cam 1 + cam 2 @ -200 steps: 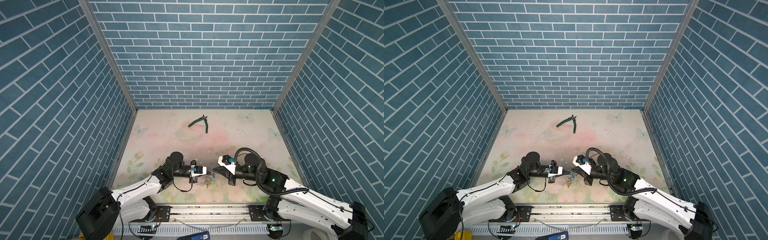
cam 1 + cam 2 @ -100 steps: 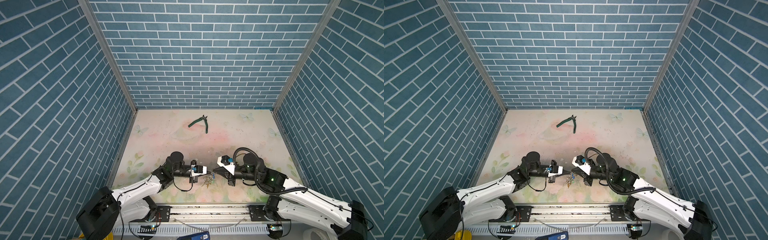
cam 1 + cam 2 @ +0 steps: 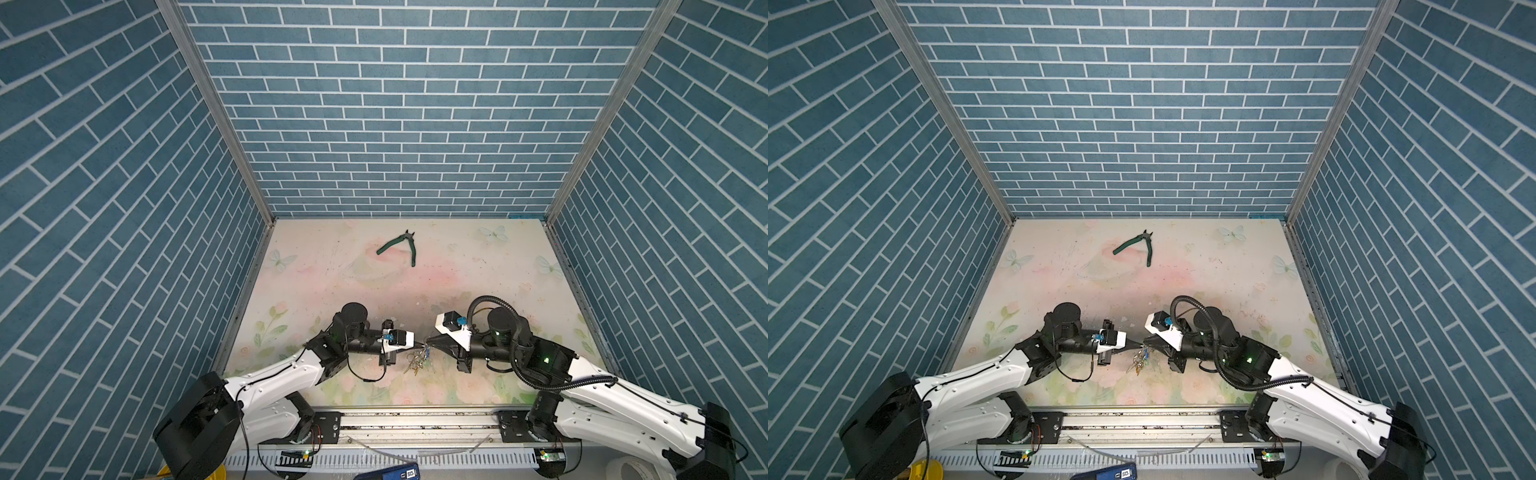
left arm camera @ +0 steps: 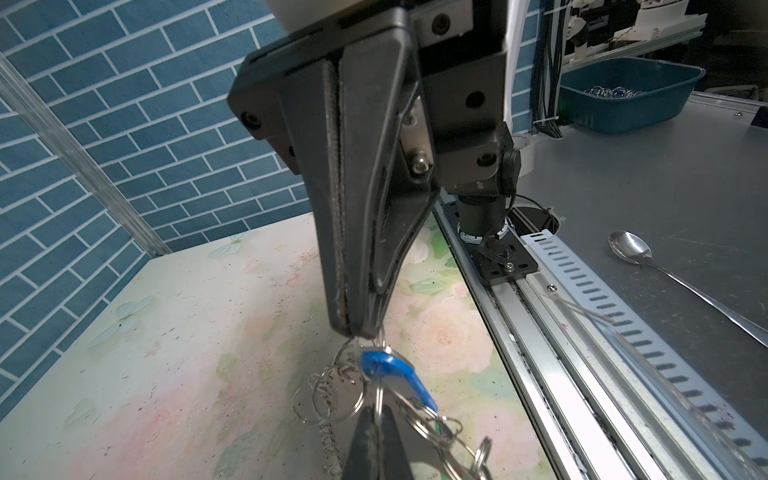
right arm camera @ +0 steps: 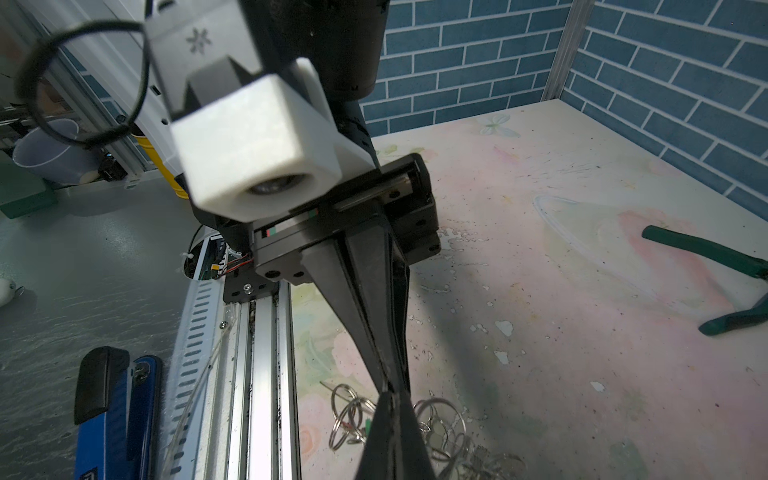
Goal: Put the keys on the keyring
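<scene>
Setting: blue brick-patterned walls (image 3: 395, 104) enclose a floral surface (image 3: 457, 266); green-handled pliers (image 3: 401, 246) lie far back.
Left gripper (image 4: 374, 419): fingers pressed together on a wire loop of the keyring (image 3: 417, 362), near the front rail.
Right gripper (image 4: 353, 330): fingers pinched tight on the keys (image 4: 395, 372), tip to tip with the left.
Keys: blue tag hangs just beneath the right fingers, among silvery rings.

Both top views look steeply down on the table (image 3: 478, 270); wrist views face each other closely across the keys (image 4: 390, 370).
</scene>
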Controlling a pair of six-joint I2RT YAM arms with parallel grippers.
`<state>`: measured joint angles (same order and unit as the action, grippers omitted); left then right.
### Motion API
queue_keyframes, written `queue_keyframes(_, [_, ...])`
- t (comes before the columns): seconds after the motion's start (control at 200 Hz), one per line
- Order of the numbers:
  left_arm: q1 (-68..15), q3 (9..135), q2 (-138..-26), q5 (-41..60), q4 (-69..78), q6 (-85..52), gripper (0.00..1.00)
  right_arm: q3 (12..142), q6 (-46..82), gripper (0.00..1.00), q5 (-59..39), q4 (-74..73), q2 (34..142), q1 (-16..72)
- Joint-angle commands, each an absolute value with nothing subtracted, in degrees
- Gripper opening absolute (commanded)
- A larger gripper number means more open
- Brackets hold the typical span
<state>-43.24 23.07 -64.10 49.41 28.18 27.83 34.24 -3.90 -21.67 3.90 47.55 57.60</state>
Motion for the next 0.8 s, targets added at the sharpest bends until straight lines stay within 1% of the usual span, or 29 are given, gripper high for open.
queue_keyframes(0.0, [-43.07,23.31,-65.31,49.85,24.97,26.98,0.00,35.97,-6.44,0.00,-21.95,3.95,46.67,58.09])
queue_keyframes(0.795, [-43.03,23.39,-65.19,50.76,24.94,26.54,0.00,34.84,-6.06,0.00,-20.23,2.20,48.08,58.43])
